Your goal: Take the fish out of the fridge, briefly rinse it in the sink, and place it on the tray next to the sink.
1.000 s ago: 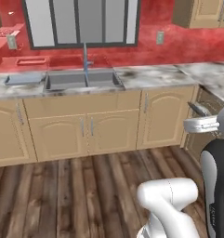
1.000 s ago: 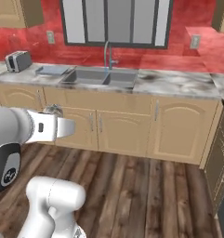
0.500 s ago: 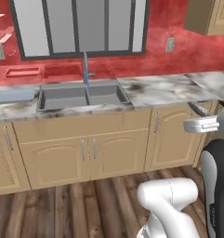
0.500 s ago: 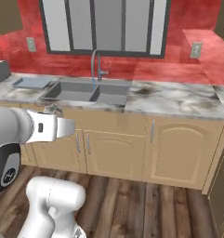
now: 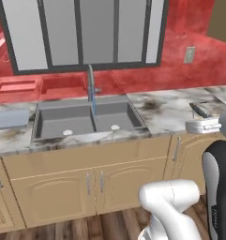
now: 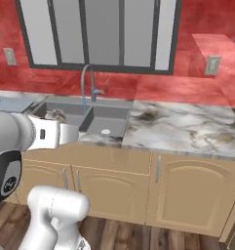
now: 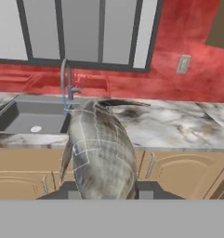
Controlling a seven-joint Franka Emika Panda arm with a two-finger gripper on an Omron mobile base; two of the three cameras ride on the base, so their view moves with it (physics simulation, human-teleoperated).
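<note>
The gripper (image 7: 104, 193) is holding the fish (image 7: 100, 148) between its jaws, closed narrowly on the body, with the fish's long axis running straight out ahead of the hand and the thin tail pointing away. The sink (image 5: 88, 119) is lying ahead and to the left of the gripper, beyond the near counter edge. The next move is judged to call for carrying the fish forward and left, over a basin beneath the faucet (image 5: 92, 89).

No text, label, brand, number or sign can be read anywhere in these views.
</note>
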